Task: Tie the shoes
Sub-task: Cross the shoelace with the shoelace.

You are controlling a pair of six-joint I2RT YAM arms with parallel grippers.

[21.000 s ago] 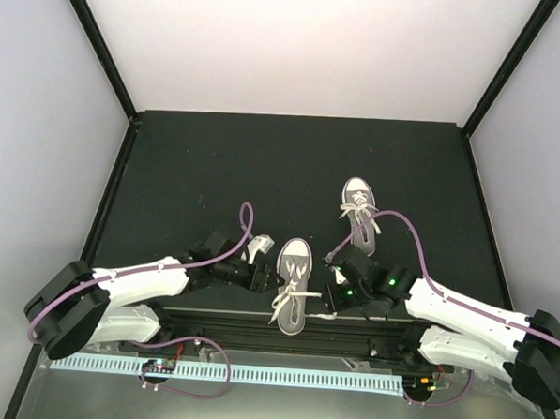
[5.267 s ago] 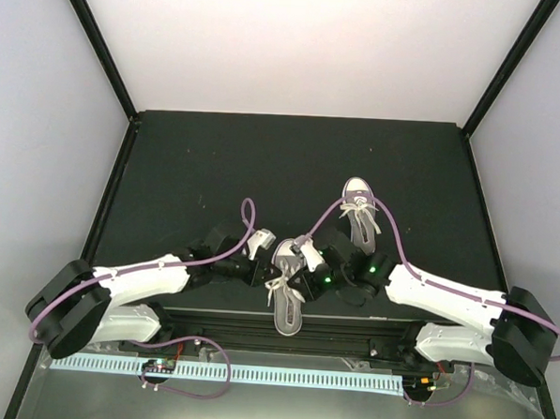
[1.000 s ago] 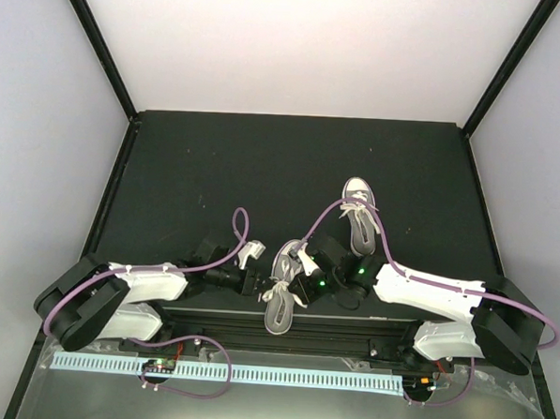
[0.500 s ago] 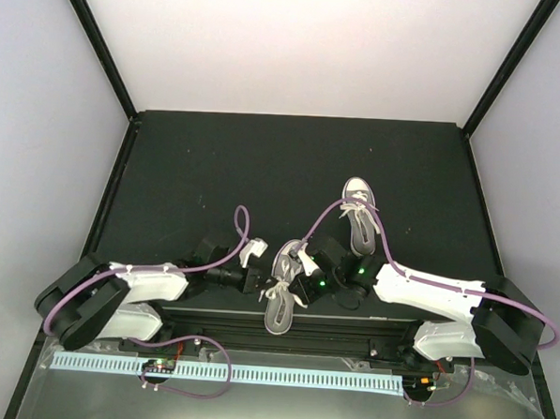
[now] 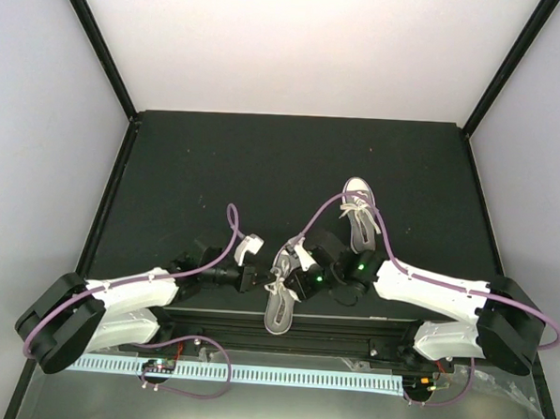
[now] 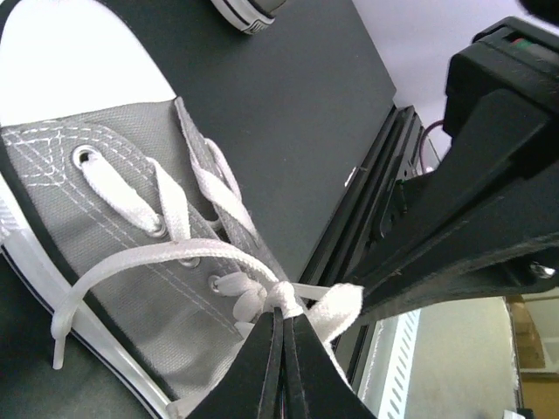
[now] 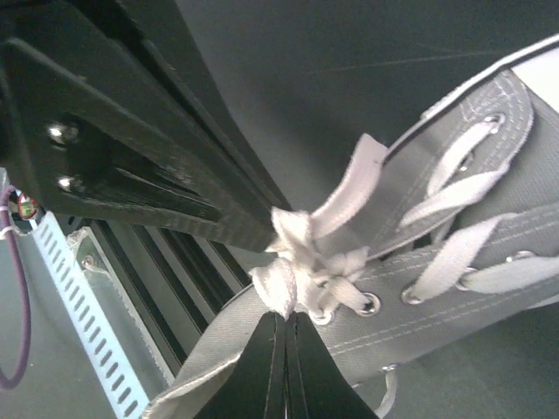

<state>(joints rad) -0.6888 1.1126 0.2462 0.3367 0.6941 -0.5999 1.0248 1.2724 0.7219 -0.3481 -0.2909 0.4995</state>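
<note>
The near grey shoe (image 5: 277,299) lies between both grippers at the table's near edge, toe pointing away. My left gripper (image 5: 256,278) is shut on its white lace at the knot (image 6: 288,298), fingertips (image 6: 282,316) pressed together; the grey canvas (image 6: 105,227) fills the left of that view. My right gripper (image 5: 298,280) is shut on a lace loop (image 7: 281,284) at the same knot, fingers (image 7: 284,321) closed; the shoe's eyelets (image 7: 454,262) lie to the right. The second shoe (image 5: 360,214) lies further back on the right, laces bunched on top.
A black rail (image 5: 283,327) runs along the table's near edge, with a white slotted cable channel (image 5: 252,375) below it. Purple cables (image 5: 230,228) arch over both arms. Black frame posts (image 5: 101,45) stand at the back corners. The other gripper's black body (image 6: 489,175) sits very close.
My left arm has swung lower and further left while its gripper stays at the knot. The right arm and the shoes have barely moved.
</note>
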